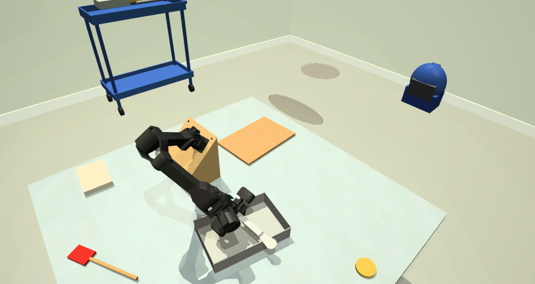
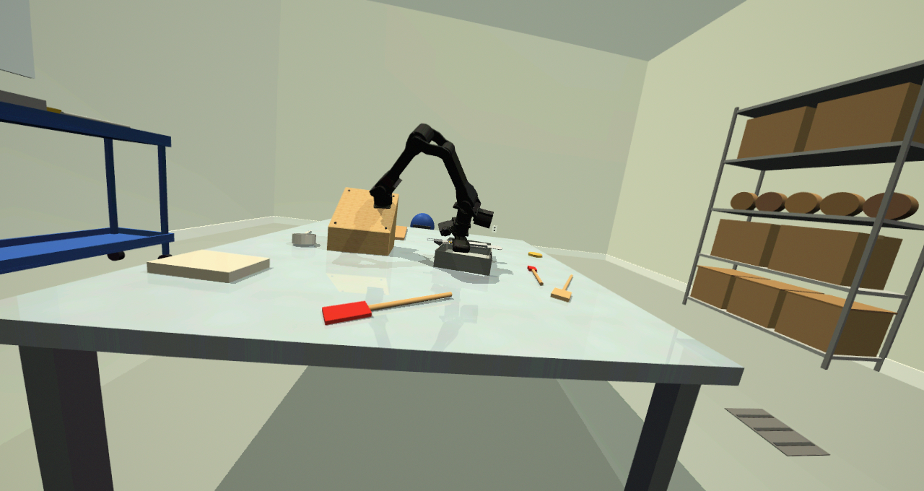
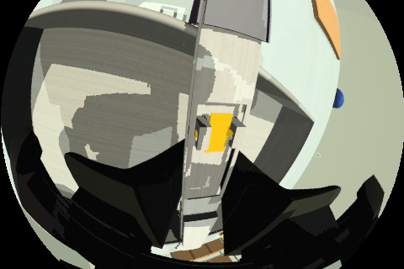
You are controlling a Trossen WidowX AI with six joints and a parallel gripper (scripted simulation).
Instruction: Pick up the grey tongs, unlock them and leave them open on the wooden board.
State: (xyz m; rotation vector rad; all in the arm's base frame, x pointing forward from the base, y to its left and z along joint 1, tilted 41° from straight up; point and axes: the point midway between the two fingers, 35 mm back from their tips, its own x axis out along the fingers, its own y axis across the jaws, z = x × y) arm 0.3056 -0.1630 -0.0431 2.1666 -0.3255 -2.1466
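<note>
The grey tongs lie level across the roasting tin, their arms together and their scalloped tips past its near wall in the top view. A yellow patch shows on them in the wrist view. My gripper is over the tin, pointing down. Its black fingers are shut on the tongs, one on each side; the fingers hide part of them. The wooden board lies flat beyond the tin, with nothing on it.
The arm's wooden mount stands near the board. A cream block, a red-headed spatula and a yellow disc lie on the table. A small mallet and a grey pot also show.
</note>
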